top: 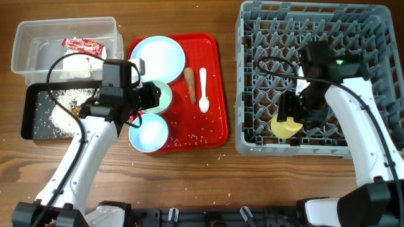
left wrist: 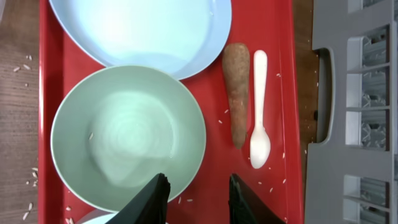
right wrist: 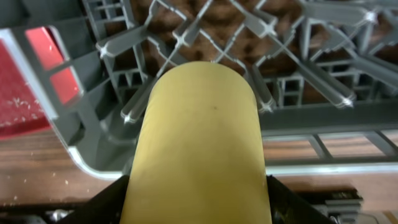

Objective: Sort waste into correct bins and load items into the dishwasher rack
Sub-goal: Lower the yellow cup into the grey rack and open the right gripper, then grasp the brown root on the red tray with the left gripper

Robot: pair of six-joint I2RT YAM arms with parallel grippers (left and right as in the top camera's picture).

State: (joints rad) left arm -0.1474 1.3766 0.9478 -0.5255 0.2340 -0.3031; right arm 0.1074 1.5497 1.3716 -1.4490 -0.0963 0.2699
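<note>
My left gripper [top: 149, 98] [left wrist: 196, 199] is open, low over the near rim of a pale bowl [top: 164, 94] [left wrist: 124, 130] on the red tray. A second bowl [top: 150, 133] lies beside it, with the round plate [top: 158, 53] [left wrist: 143, 25], the brown stick [top: 190, 85] [left wrist: 237, 93] and the white spoon [top: 203, 91] [left wrist: 259, 112]. My right gripper [top: 293, 113] [right wrist: 199, 205] is shut on the yellow cup [top: 285, 127] [right wrist: 199, 143], held over the front of the grey rack [top: 353, 38] [right wrist: 298, 118].
The clear tub [top: 25, 50] holds the red wrapper [top: 82, 44] and the white napkin [top: 72, 66]. The black tray [top: 28, 113] holds rice [top: 57, 110]. Loose rice grains lie on the red tray [top: 214, 126] [left wrist: 286, 124]. The rack wall [left wrist: 354, 93] stands right of the tray.
</note>
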